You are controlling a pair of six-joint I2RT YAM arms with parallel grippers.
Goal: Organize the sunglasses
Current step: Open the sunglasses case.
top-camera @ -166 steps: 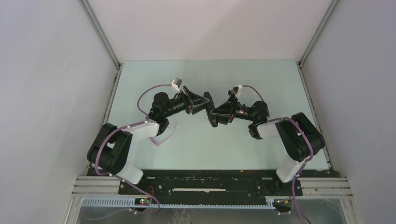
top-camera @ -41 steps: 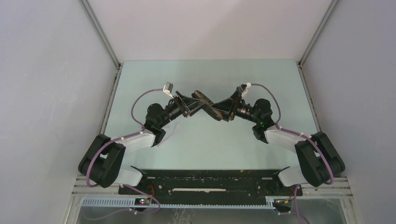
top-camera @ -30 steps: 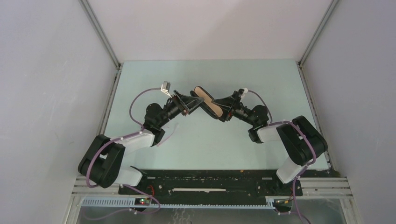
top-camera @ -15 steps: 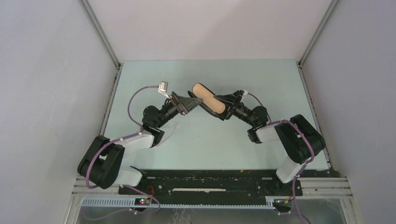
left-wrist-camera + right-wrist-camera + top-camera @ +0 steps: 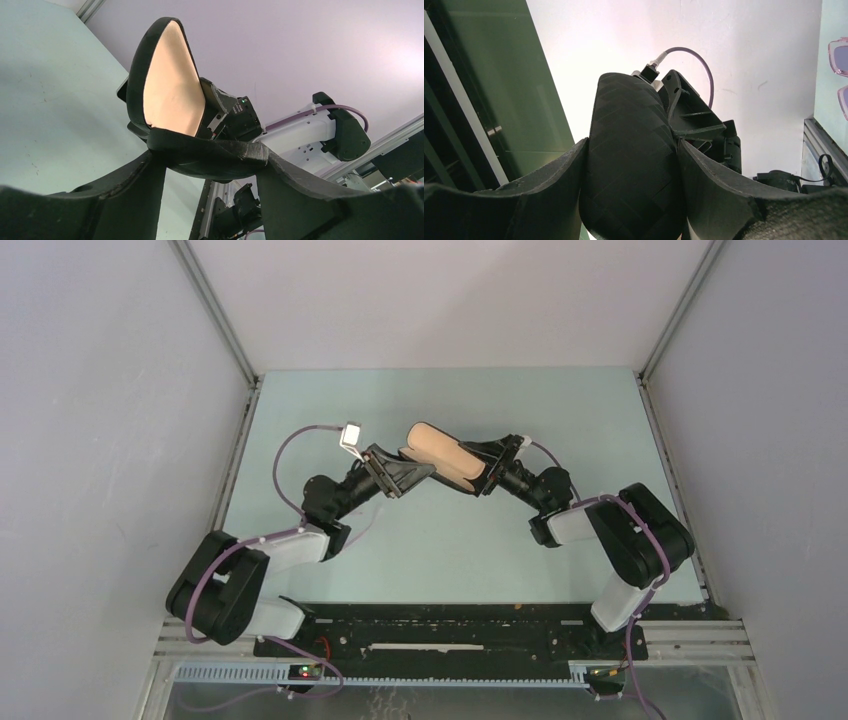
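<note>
One slim pair of sunglasses (image 5: 840, 50) with a thin purplish-pink frame and near-clear lenses lies on the pale green table (image 5: 560, 410), apart from both grippers. They show only at the right edge of the right wrist view. Parts of two lenses are visible and the rest is cut off by the picture edge. In the top view I cannot pick them out with any certainty.

Both arms meet over mid-table on a black oblong case with tan lining (image 5: 440, 452), which is open and held between them. The left gripper (image 5: 412, 472) is clamped on one shell of the case. In the left wrist view the black rim (image 5: 205, 150) runs across between both fingers, jaws fairly wide with the rim filling the gap. The tan-lined half stands up just beyond. The right gripper (image 5: 480, 475) is clamped on the other shell. In the right wrist view its black textured back (image 5: 631, 165) fills the gap and touches both fingers.

The case hinge is hidden behind the fingers, and most of the left-held shell is covered in the top view.
</note>
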